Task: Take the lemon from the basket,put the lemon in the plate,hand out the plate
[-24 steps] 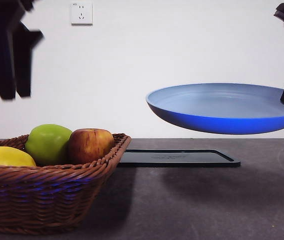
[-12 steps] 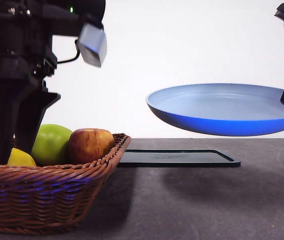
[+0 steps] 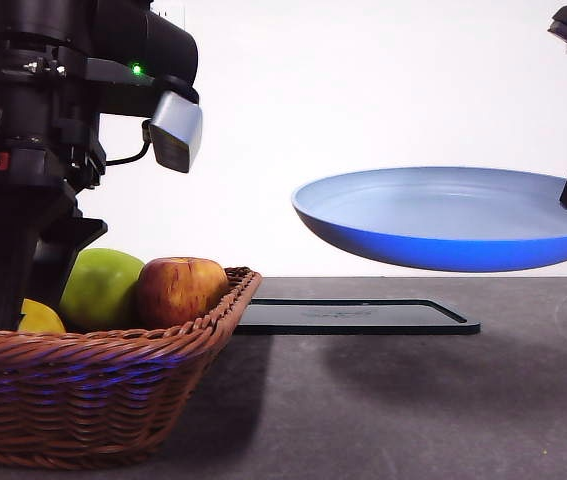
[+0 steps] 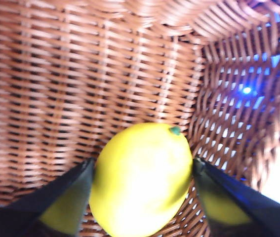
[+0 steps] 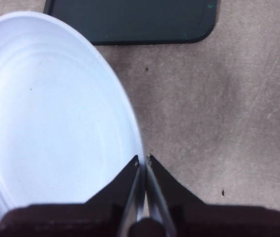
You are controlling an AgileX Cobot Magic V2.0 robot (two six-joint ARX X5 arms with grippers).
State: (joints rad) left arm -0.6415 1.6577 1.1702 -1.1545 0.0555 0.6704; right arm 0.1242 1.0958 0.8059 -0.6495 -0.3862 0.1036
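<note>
**Operator:** Left gripper (image 4: 142,170) status and position?

**Technician:** Its jaws are spread and stand one on each side of the lemon (image 4: 140,178), down inside the basket (image 4: 56,84). The wrist view shows both jaws close against the fruit's flanks, with no firm clamp visible, so the lemon reads as bracketed, not yet held. In the front view the same arm fills the upper left, and its jaws hide most of the lemon (image 3: 39,317), which lies at the basket's (image 3: 103,400) left end beside the green apple (image 3: 103,288) and the red apple (image 3: 181,289).

**Operator:** Right gripper (image 5: 143,165)?

**Technician:** It is clamped on the rim of the plate (image 5: 56,128), holding the plate (image 3: 443,220) level in the air above the black tray (image 3: 353,316) and well apart from the basket.

**Operator:** Which step is in hand?

**Technician:** Step one, taking the lemon from the basket. The plate is empty.

**Operator:** Requirement for the next move?

**Technician:** Judged from this position: bring the jaws together across the lemon's middle, then lift straight up to clear the woven rim and the green apple before travelling toward the plate. The skin is smooth and rounded, so an off-centre grip may let it slip.
</note>
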